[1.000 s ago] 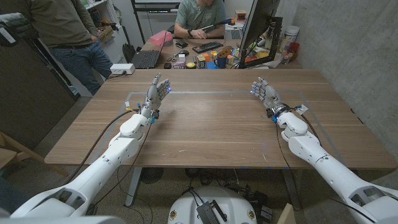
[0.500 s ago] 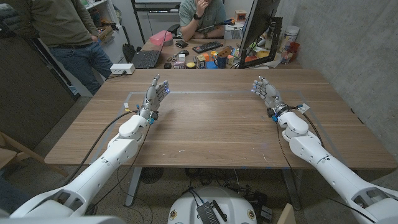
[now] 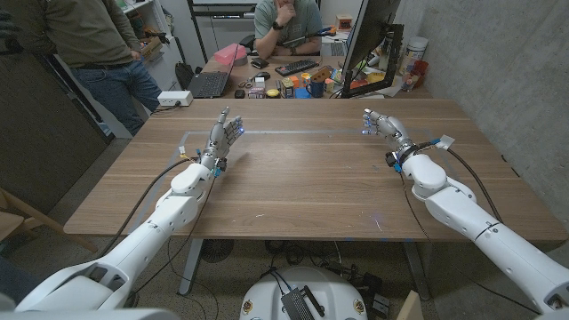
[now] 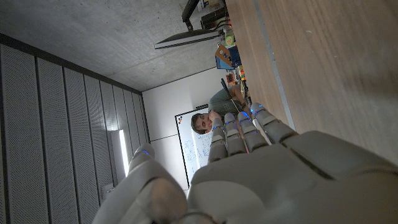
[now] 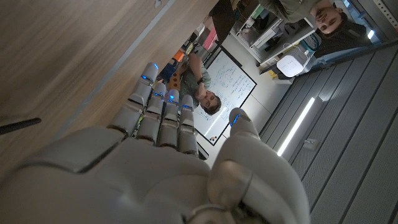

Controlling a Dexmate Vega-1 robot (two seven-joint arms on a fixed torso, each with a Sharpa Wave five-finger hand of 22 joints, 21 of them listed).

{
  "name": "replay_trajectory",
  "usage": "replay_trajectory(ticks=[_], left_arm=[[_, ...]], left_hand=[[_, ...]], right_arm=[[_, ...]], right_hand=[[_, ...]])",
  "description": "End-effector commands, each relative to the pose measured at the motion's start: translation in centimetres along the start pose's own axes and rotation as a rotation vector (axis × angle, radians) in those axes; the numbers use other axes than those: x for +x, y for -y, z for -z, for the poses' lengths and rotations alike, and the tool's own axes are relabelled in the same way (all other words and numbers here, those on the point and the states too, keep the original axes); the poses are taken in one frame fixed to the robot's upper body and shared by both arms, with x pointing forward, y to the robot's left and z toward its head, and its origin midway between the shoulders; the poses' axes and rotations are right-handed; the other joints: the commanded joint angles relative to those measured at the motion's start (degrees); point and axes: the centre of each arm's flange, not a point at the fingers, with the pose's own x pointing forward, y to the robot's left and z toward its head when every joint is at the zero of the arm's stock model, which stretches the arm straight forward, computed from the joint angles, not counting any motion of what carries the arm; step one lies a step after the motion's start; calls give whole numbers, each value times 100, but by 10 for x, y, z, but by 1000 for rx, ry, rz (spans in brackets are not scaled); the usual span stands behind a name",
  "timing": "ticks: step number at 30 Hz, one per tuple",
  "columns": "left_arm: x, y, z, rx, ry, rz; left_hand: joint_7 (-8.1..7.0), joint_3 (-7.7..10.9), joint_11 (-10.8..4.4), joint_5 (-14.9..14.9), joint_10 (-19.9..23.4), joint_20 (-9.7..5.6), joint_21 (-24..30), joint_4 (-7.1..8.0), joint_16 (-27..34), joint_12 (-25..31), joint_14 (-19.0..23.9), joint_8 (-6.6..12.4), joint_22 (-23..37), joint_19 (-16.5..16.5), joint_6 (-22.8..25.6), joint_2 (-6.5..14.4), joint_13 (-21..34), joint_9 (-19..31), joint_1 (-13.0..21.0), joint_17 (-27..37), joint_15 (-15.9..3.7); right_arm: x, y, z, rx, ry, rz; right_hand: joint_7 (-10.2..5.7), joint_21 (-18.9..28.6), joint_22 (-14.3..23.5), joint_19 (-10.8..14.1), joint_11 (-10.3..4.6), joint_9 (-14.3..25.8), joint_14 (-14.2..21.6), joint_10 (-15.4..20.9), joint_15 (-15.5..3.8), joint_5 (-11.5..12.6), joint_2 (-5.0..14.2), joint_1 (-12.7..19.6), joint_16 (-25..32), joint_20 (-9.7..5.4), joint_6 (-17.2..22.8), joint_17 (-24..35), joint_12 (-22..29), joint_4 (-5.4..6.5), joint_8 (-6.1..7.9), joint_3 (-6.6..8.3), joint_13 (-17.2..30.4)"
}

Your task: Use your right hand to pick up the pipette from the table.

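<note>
I see no pipette on the wooden table point(image 3: 302, 178) in the head view. My right hand point(image 3: 384, 129) is at the table's far right, fingers part-closed and pointing toward the table's middle, holding nothing. In the right wrist view the palm of that hand point(image 5: 155, 149) is over the wood, and a thin dark tip point(image 5: 18, 125) pokes in at the picture's edge; I cannot tell what it is. My left hand point(image 3: 225, 132) stands at the far left with fingers up and apart, empty; its palm point(image 4: 261, 162) also appears in the left wrist view.
Pale tape lines point(image 3: 302, 132) cross the table's far part. Behind the far edge stands a cluttered desk with a laptop point(image 3: 210, 82), a keyboard point(image 3: 295, 67) and a monitor point(image 3: 364, 40). One person sits there point(image 3: 286, 22); another stands at the back left point(image 3: 98, 53).
My right forearm has lifted and swung outward, and the right hand has tilted with its fingers pointing more toward the table's middle. The left arm has not moved.
</note>
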Motion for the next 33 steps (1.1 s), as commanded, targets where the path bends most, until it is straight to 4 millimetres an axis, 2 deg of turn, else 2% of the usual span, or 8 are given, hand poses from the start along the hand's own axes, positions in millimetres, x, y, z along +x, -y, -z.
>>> replay_trajectory(ticks=[1,8,11,14,20,24,29,33], left_arm=[[20,-1,6,-12,-6,44],[29,-3,6,-11,-7,68],[32,-5,7,-16,-5,75],[33,-7,8,-18,-7,79],[36,-8,9,-19,-7,86],[37,-7,10,-20,-8,89],[36,-5,12,-21,-7,91],[36,-5,12,-23,-7,89]], left_hand=[[10,12,15,29,39,25,28,-7,20,23,45,46,15,13,72,21,10,5,67,31,23],[18,6,13,29,39,30,27,-8,20,21,46,51,15,9,87,25,10,6,69,31,21],[19,3,12,28,41,31,28,-9,21,22,49,58,15,10,105,27,10,6,70,31,20],[37,0,12,28,39,28,28,-10,22,21,51,63,15,9,122,29,10,6,71,31,25],[37,-5,8,28,45,33,27,-11,23,22,53,65,15,7,130,32,10,6,72,31,26],[35,-9,8,27,52,43,28,-12,25,24,59,65,15,9,134,33,10,6,72,32,26],[38,-15,17,27,57,48,29,-13,28,25,69,70,16,10,151,35,10,6,73,32,29],[35,-19,19,27,59,50,29,-13,27,25,70,71,16,9,156,37,10,6,73,32,30]], right_arm=[[-38,-16,-50,-513,-54,151],[-52,-32,-69,-725,-92,229],[-58,-38,-75,-827,-114,265],[-62,-42,-80,-905,-139,295],[-63,-48,-87,-1009,-185,317],[-61,-50,-87,-1047,-238,306],[-58,-54,-88,-1115,-279,305],[-55,-57,-89,-1161,-330,302]], right_hand=[[2,66,7,325,-21,28,323,159,76,-57,-4,148,78,76,115,19,47,-59,2,-4,22],[19,144,1,785,12,34,643,267,97,-121,-21,302,69,73,209,-6,58,-88,-24,35,27],[41,178,-5,1019,18,36,798,290,150,-163,-97,427,51,46,218,-22,48,-138,-49,58,28],[46,195,-10,1188,24,37,926,305,147,-193,-208,452,45,102,235,-23,40,-135,-62,30,31],[47,174,-13,1259,42,40,980,309,260,-217,-296,423,15,259,246,-17,29,-100,-75,-11,36],[3,143,-14,1336,90,45,992,234,385,-239,-381,397,-39,448,190,-12,-16,-72,-113,-49,41],[11,117,-16,1420,217,48,985,178,445,-248,-462,409,-93,583,101,-11,-51,-70,-152,-70,46],[78,72,-15,1436,342,51,979,93,462,-255,-511,411,-129,707,5,-8,-93,-59,-184,-84,51]])
